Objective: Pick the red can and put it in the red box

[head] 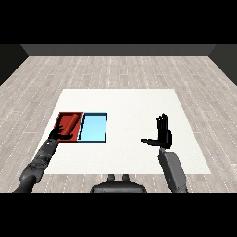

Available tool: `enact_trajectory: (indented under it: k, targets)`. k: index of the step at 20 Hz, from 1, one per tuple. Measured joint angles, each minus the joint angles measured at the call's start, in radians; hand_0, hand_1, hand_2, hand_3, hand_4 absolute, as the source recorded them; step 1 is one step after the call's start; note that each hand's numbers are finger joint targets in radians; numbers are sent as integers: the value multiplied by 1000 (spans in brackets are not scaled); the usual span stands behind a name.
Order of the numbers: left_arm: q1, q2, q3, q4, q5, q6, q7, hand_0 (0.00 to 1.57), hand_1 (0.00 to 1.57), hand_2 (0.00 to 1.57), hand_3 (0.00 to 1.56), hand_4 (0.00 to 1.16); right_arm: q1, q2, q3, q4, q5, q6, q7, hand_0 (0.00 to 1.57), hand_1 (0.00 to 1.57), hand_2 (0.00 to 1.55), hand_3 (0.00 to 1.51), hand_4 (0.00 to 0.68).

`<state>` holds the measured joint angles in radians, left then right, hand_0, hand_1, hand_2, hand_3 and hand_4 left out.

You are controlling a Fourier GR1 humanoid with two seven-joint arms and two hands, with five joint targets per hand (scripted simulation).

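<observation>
No writing or label can be read on anything in the head view.

Nearest, the two grey forearms come in from the lower corners. The right hand [162, 134] is raised above the white table [134, 102], on the right part of it. Its fingers are straight and point up and away, and the thumb is stretched out to the left, so the hand is wide open and holds nothing. The table surface around it is bare.

On the left side, the left hand [59, 133] lies at the near left corner of the red tray [69, 121], over its near edge. The hand is small and dark against the tray, and I cannot tell if its fingers are spread or curled.

A little farther, the red tray and the light blue tray [93, 127] lie side by side, touching along one long edge, the red one on the left. Both look shallow, with dark rims.

The red can lies on its side inside the red tray, just beyond the left hand. Nothing stands between the right hand and the trays.

Beyond the table is a grey wooden floor [115, 69].
</observation>
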<state>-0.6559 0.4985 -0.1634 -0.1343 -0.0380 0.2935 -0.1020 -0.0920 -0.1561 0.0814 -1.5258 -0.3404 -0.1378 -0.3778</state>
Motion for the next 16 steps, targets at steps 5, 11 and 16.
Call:
enact_trajectory:
  k: [5,11,16]
  targets:
    - [-24,10,127,-40,117,-27,-126,0,0,0,0,0,-10,-7,-6,2,-9,21,1,0,0,0,0,0]
    - [-37,-54,303,-224,318,-200,-390,0,0,0,0,0,5,-10,-4,-7,-24,51,-7,0,0,0,0,0]
    - [19,-191,349,-396,424,-356,-568,0,0,0,0,0,18,-19,10,-7,-2,63,-25,0,0,0,0,0]
